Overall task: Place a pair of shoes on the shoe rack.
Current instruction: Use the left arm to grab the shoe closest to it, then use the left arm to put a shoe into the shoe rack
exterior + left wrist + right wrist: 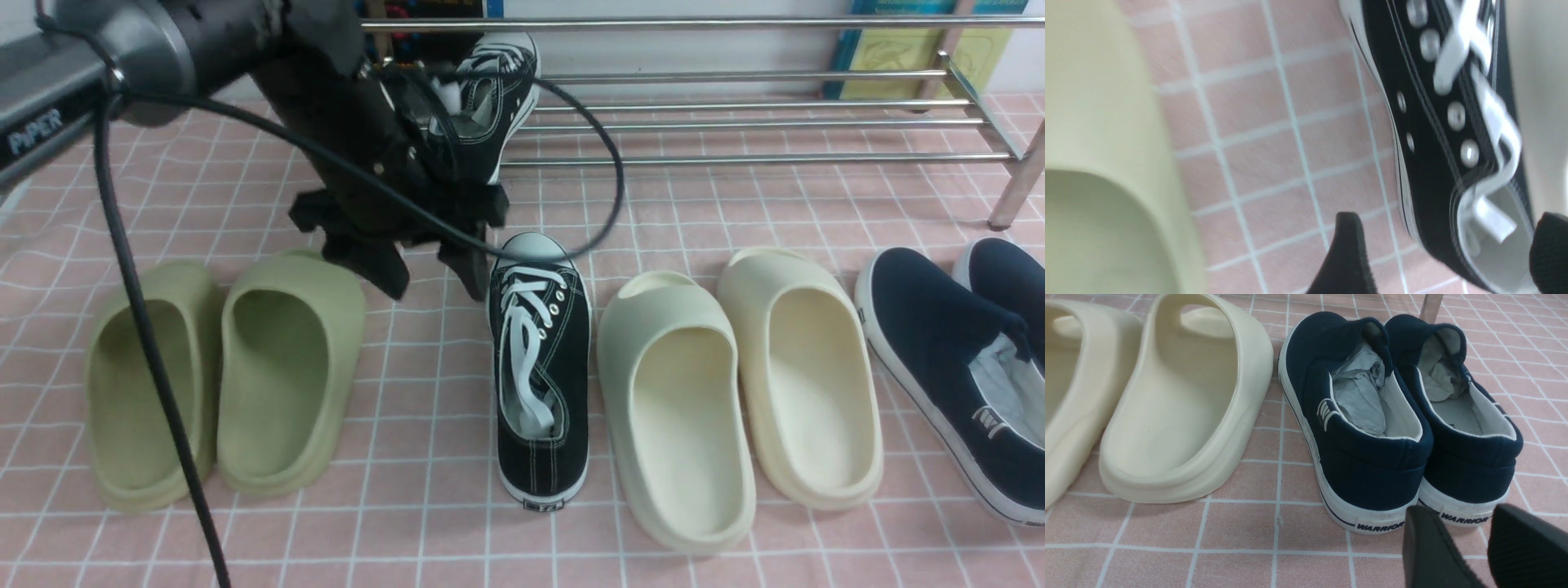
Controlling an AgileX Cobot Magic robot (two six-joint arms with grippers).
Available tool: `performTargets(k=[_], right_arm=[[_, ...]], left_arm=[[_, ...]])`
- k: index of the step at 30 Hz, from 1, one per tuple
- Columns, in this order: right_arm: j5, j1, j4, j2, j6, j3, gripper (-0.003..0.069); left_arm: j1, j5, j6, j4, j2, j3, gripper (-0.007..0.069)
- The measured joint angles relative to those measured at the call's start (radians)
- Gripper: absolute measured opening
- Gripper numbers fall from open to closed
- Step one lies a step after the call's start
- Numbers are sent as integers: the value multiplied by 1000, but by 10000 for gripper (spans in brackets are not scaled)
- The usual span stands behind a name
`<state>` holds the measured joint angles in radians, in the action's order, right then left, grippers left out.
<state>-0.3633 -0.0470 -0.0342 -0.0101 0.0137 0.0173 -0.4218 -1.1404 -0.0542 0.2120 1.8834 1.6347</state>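
One black sneaker (539, 367) with white laces lies on the pink tiled floor, toe toward the shoe rack (735, 122). The other black sneaker (494, 94) rests tilted on the rack's left end, partly hidden by my left arm. My left gripper (437, 290) points down just left of the floor sneaker's toe, open and empty. In the left wrist view its gripper (1447, 216) is wide open, with the sneaker (1433, 122) and its near side wall showing between the fingers (1347, 253). My right gripper (1457, 510) is slightly open and empty behind the navy shoes' heels.
Two green slippers (286, 367) lie left of the floor sneaker and two cream slippers (678, 408) lie right of it. Two navy slip-on shoes (947, 359) lie at the far right, also in the right wrist view (1367, 416). A black cable (147, 343) hangs from my left arm.
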Motion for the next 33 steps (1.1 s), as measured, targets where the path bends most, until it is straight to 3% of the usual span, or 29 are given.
performTargets(k=[6,13,16,19,23,25,33], right_arm=[[0,0,0,0,0,0,237],[0,0,0,0,0,0,237],[0,0,0,0,0,0,237],[0,0,0,0,0,0,237],[0,0,0,0,0,0,237],[0,0,0,0,0,0,237],[0,0,0,0,0,0,237]], left_arm=[[-110,153,-25,-49,1,-161,576],[-117,317,-153,-125,3,-247,552],[-117,332,-171,-134,15,-249,501],[-117,355,-185,-118,50,-251,365],[-117,377,-185,-69,72,-253,110],[-117,376,-185,-68,64,-253,43],[-116,357,-196,-61,-109,-257,18]])
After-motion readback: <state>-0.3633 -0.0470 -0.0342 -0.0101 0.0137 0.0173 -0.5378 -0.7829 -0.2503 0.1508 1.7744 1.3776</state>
